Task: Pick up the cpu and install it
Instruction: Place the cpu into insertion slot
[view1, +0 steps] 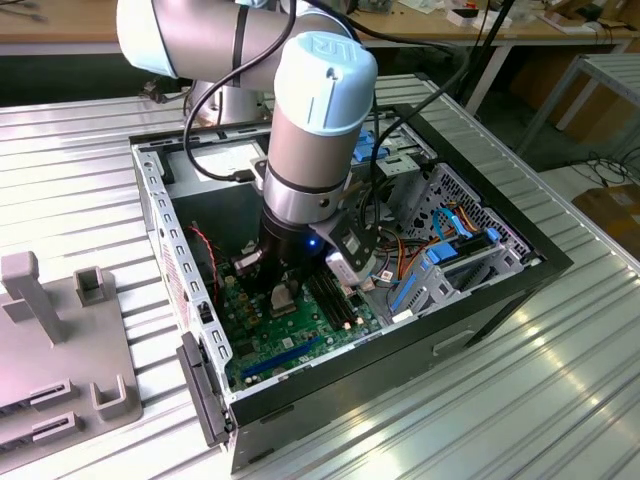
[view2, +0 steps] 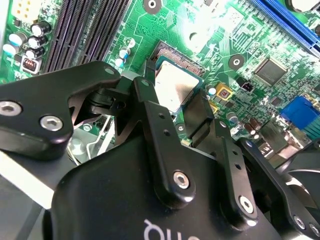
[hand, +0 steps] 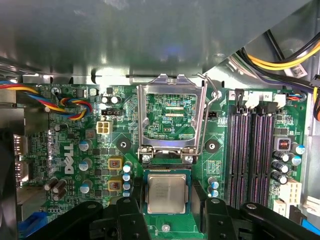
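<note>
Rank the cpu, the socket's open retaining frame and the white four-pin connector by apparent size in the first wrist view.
1. retaining frame, largest
2. cpu
3. white four-pin connector, smallest
The differences are plain; no two look alike.

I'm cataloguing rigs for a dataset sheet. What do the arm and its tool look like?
The arm is silver-grey tubing with pale blue joint caps and black cables alongside. The tool is matte black, with jointed links, silver screws and white lettering on its body.

The claw (view2: 174, 101) hides one edge of the cpu (view2: 172, 80).
</note>
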